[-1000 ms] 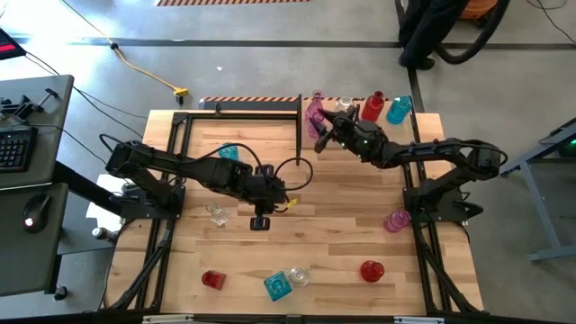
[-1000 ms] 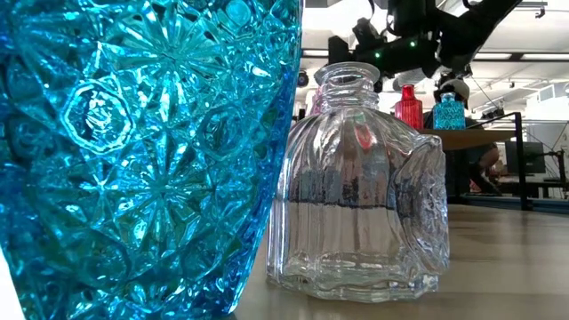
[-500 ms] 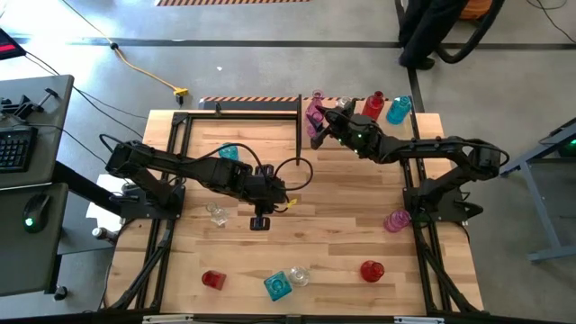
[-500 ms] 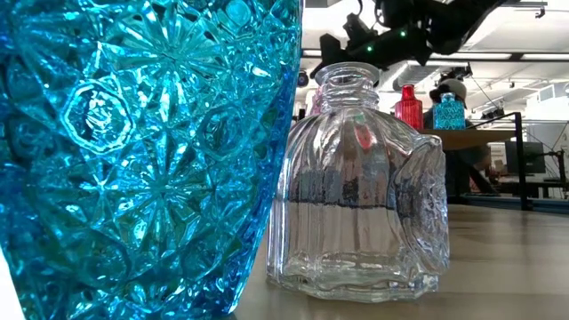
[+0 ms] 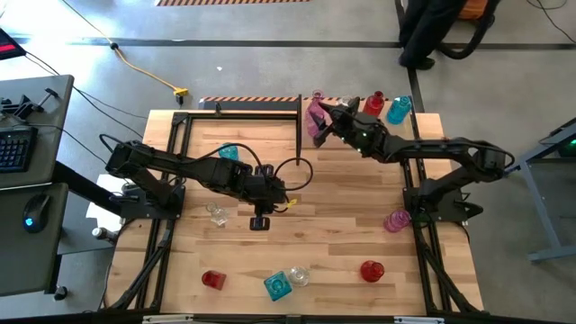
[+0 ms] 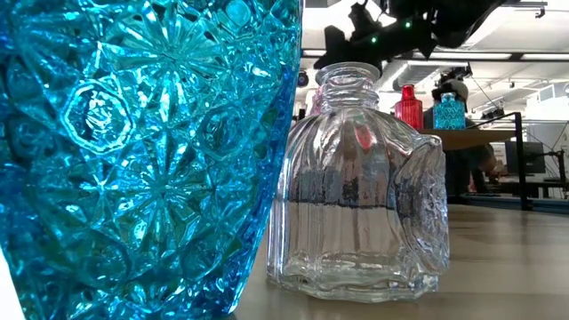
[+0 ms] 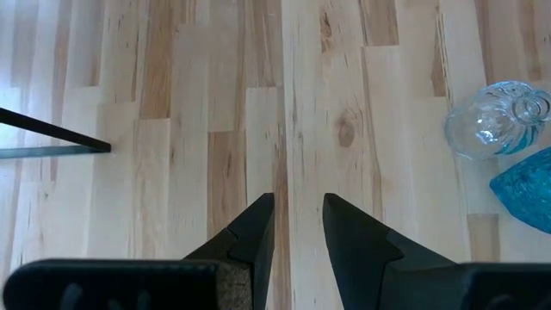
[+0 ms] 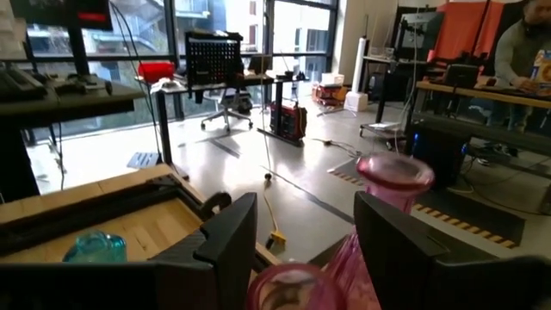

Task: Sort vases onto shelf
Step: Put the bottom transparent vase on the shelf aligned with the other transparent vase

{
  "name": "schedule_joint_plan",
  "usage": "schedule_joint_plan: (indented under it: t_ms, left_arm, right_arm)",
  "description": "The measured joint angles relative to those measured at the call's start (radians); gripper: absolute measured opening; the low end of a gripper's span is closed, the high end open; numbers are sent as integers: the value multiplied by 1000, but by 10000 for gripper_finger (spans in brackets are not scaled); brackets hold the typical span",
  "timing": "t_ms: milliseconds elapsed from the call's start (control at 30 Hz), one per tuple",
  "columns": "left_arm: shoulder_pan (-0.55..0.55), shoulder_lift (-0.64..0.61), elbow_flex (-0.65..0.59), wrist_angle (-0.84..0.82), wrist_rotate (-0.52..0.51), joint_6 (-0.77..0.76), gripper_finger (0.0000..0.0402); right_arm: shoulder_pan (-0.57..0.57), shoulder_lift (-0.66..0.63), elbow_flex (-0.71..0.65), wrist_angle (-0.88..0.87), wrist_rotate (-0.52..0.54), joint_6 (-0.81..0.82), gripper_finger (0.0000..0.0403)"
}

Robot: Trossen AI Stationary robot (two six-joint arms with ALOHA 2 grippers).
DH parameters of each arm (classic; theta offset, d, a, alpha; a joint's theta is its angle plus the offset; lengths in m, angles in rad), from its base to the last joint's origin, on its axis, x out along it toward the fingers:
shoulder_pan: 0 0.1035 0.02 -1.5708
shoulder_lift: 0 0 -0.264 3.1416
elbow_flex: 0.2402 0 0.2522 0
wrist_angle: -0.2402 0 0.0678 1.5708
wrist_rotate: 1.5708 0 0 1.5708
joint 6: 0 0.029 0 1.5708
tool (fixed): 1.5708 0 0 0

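Over the shelf (image 5: 423, 121), the right gripper (image 8: 297, 258) is rising open off a pink vase (image 8: 288, 288) (another pink vase (image 8: 392, 202) is standing just beyond). Mid-table, the left gripper (image 7: 299, 226) is hovering, fingers parted and empty.

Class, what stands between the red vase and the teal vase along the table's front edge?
High view: a clear vase, beside the teal vase; red vase.

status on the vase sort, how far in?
Done: red vase, teal vase and another pink stand on the shelf. In hand: nothing; right gripper has let go of a pink vase at the shelf's end. Left: about seven vases on the table; left gripper idle.
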Motion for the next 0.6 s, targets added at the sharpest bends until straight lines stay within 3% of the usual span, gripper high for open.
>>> schedule_joint_plan:
  t_ms: [233,600]
  left_arm:
    - [0,0,0,-3,0,0,90]
    - [0,0,0,-38,0,-8,90]
  right_arm:
    - [2,-69,0,-26,-36,18,178]
    - [44,-258,0,-296,-114,119,178]
